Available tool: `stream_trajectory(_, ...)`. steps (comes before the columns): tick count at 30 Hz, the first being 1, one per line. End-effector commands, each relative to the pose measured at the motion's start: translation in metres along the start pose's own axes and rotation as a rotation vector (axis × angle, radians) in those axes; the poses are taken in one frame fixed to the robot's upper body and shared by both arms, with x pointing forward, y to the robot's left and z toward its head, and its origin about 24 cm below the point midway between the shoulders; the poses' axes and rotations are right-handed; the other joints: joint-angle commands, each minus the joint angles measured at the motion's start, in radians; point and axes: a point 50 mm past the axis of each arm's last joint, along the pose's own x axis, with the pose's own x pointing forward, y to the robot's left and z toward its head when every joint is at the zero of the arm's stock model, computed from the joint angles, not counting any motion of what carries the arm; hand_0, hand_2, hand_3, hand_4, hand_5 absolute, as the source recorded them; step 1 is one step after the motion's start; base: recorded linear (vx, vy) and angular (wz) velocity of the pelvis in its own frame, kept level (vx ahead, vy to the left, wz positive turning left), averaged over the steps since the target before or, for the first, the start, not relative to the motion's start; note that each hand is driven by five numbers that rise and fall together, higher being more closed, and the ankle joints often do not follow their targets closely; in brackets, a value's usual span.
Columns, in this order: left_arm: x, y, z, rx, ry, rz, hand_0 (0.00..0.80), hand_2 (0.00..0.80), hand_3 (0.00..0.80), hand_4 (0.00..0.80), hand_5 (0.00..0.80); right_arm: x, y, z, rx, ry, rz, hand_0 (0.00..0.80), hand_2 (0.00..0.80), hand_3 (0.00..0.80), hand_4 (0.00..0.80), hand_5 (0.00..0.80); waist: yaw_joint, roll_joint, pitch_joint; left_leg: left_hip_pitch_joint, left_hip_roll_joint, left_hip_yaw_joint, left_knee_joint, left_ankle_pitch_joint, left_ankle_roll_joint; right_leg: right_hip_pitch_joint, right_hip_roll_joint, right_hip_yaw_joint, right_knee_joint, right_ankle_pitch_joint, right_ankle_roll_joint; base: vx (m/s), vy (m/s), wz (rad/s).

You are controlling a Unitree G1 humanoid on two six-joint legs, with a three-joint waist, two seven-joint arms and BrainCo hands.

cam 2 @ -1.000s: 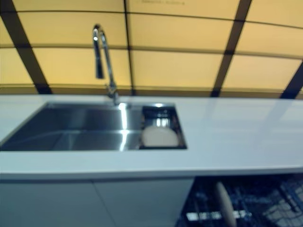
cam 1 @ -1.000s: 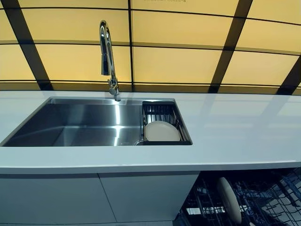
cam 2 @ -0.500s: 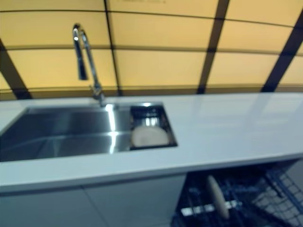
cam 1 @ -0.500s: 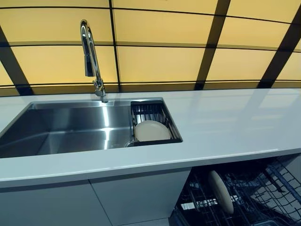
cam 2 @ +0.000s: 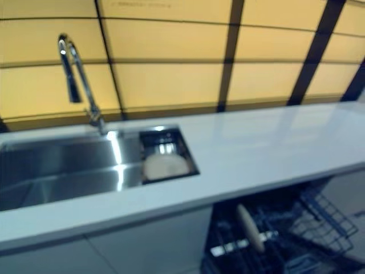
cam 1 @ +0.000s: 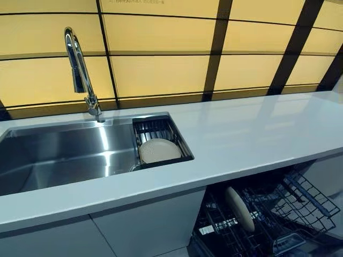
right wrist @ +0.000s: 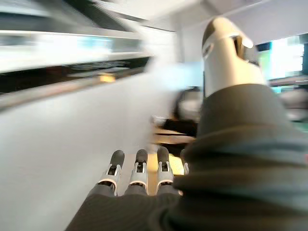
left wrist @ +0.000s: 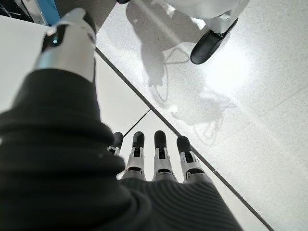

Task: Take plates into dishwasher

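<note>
A cream plate (cam 1: 159,150) lies in the black drainer basket (cam 1: 146,127) at the right end of the steel sink (cam 1: 59,152). A second cream plate (cam 1: 239,209) stands on edge in the open dishwasher's dark wire rack (cam 1: 292,201) under the counter at the lower right. Neither hand shows in the eye views. In its wrist view my left hand (left wrist: 156,166) hangs open over the pale floor, fingers straight, holding nothing. My right hand (right wrist: 139,180) is open too, fingers straight and empty, beside a pale surface.
A chrome tap (cam 1: 78,67) rises behind the sink. The white counter (cam 1: 252,131) runs to the right, backed by yellow wall panels. White cabinet doors (cam 1: 144,227) sit under the sink, left of the dishwasher.
The whole picture has slid left, so the camera has turned to the right. More of the dishwasher rack now shows. The plates have not moved.
</note>
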Motion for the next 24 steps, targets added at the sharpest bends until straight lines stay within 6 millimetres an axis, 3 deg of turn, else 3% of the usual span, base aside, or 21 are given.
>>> stream_trajectory(1, 0.005, 0.011, 0.014, -0.062, -0.015, 0.057, 0.000, 0.000, 0.000, 0.000, 0.000, -0.006, 0.018, 0.080, 0.108, -0.356, -0.060, 0.000, 0.000, 0.000, 0.000, 0.000, -0.007, -0.025, 0.023, -0.027, -0.044, 0.035, 0.015, 0.001, 0.061, -0.014, -0.034, 0.002, 0.086, 0.003, 0.076, 0.022, 0.064, -0.06)
stream_trajectory(4, 0.005, 0.011, 0.013, -0.076, -0.006, 0.061, 0.000, 0.000, 0.000, 0.000, 0.000, -0.018, 0.026, 0.112, 0.080, -0.513, -0.059, 0.000, 0.000, 0.000, 0.000, 0.000, -0.010, -0.025, 0.020, -0.025, -0.047, 0.036, 0.014, -0.002, 0.064, -0.018, -0.035, 0.006, 0.094, 0.007, 0.079, 0.022, 0.045, -0.05)
stream_trajectory(6, 0.004, 0.011, 0.010, -0.090, 0.006, 0.062, 0.000, 0.000, 0.000, 0.000, 0.000, -0.038, 0.039, 0.144, 0.020, -0.717, -0.032, 0.000, 0.000, 0.000, 0.000, 0.000, -0.010, -0.024, 0.016, -0.025, -0.051, 0.035, 0.014, -0.005, 0.068, -0.017, -0.035, 0.009, 0.101, 0.007, 0.080, 0.026, 0.045, -0.04)
stream_trajectory(8, 0.004, 0.012, 0.009, -0.092, 0.011, 0.061, 0.000, 0.000, 0.000, 0.000, 0.000, -0.051, 0.048, 0.156, -0.014, -0.817, -0.010, 0.000, 0.000, 0.000, 0.000, 0.000, -0.009, -0.023, 0.013, -0.024, -0.052, 0.033, 0.014, -0.006, 0.070, -0.017, -0.036, 0.008, 0.103, 0.007, 0.081, 0.022, 0.033, -0.07)
stream_trajectory(12, 0.003, 0.014, 0.006, -0.097, 0.025, 0.054, 0.000, 0.000, 0.000, 0.000, 0.000, -0.095, 0.080, 0.188, -0.126, -1.106, 0.113, 0.000, 0.000, 0.000, 0.000, 0.000, 0.004, -0.021, 0.002, -0.024, -0.059, 0.024, 0.014, -0.011, 0.075, -0.013, -0.035, 0.006, 0.105, 0.005, 0.079, 0.024, 0.022, -0.02)
stream_trajectory(16, 0.003, 0.014, 0.005, -0.093, 0.025, 0.043, 0.000, 0.000, 0.000, 0.000, 0.000, -0.127, 0.106, 0.205, -0.187, -1.256, 0.264, 0.000, 0.000, 0.000, 0.000, 0.000, 0.026, -0.021, -0.005, -0.024, -0.063, 0.010, 0.014, -0.013, 0.077, 0.001, -0.033, -0.004, 0.098, -0.003, 0.074, 0.025, 0.006, 0.00)
stream_trajectory(17, 0.003, 0.014, 0.006, -0.085, 0.023, 0.040, 0.000, 0.000, 0.000, 0.000, 0.000, -0.142, 0.118, 0.211, -0.221, -1.320, 0.332, 0.000, 0.000, 0.000, 0.000, 0.000, 0.043, -0.024, -0.011, -0.025, -0.064, 0.001, 0.014, -0.014, 0.077, 0.009, -0.032, -0.013, 0.091, -0.008, 0.070, 0.032, -0.016, 0.02)
stream_trajectory(19, 0.003, 0.013, 0.006, -0.081, 0.022, 0.037, 0.000, 0.000, 0.000, 0.000, 0.000, -0.149, 0.125, 0.213, -0.230, -1.342, 0.368, 0.000, 0.000, 0.000, 0.000, 0.000, 0.048, -0.025, -0.014, -0.025, -0.064, -0.004, 0.013, -0.015, 0.076, 0.015, -0.030, -0.018, 0.087, -0.010, 0.067, 0.013, -0.016, 0.01)
stream_trajectory(24, 0.004, 0.005, 0.009, -0.056, 0.016, 0.022, 0.000, 0.000, 0.000, 0.000, 0.000, -0.191, 0.151, 0.215, -0.272, -1.497, 0.572, 0.000, 0.000, 0.000, 0.000, 0.000, 0.094, -0.032, -0.027, -0.027, -0.067, -0.037, 0.013, -0.015, 0.073, 0.042, -0.026, -0.053, 0.068, -0.025, 0.055, 0.014, -0.034, 0.10)
